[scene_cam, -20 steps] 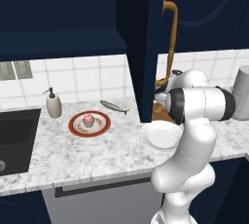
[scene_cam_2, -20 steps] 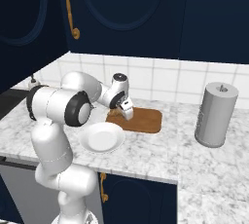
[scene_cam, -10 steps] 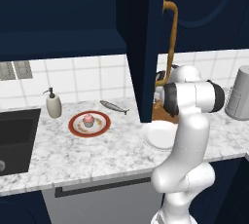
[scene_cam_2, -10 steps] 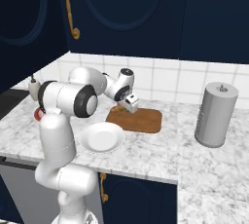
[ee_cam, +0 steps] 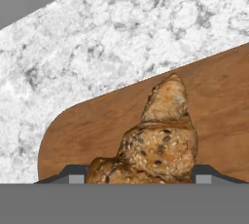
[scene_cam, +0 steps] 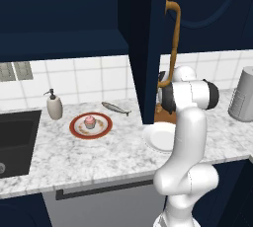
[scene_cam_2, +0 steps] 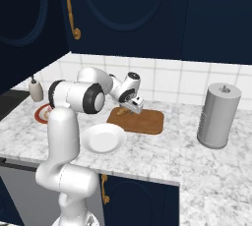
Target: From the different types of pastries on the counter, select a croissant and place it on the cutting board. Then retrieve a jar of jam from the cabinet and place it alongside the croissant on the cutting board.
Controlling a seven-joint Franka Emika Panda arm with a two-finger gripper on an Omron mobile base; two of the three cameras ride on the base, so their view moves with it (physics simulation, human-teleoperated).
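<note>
Brown wood: the cutting board [scene_cam_2: 140, 120] lies on the counter [scene_cam_2: 162, 146], just beside the round white plate [scene_cam_2: 103, 138]; it is the landmark for every line below.
Croissant: the croissant [ee_cam: 155, 140] is low over the board's far-left rounded corner, with wood under its tip; whether it already touches the board I cannot tell.
Claw: the gripper [scene_cam_2: 132, 107] hangs over the board's left part; in the hand view its two tips [ee_cam: 75, 177] flank the pastry closely, so it looks closed on the croissant.
Other pastry: the pink cupcake [scene_cam: 89, 121] sits on a red-rimmed plate [scene_cam: 90, 126], well apart from the board.
Cabinet: its door [scene_cam: 148, 48] stands open above the board.
Risk: if released while still raised, the croissant may roll toward the corner and off onto the counter.
Risk: lifting out past the open door's edge could knock the arm against it.
</note>
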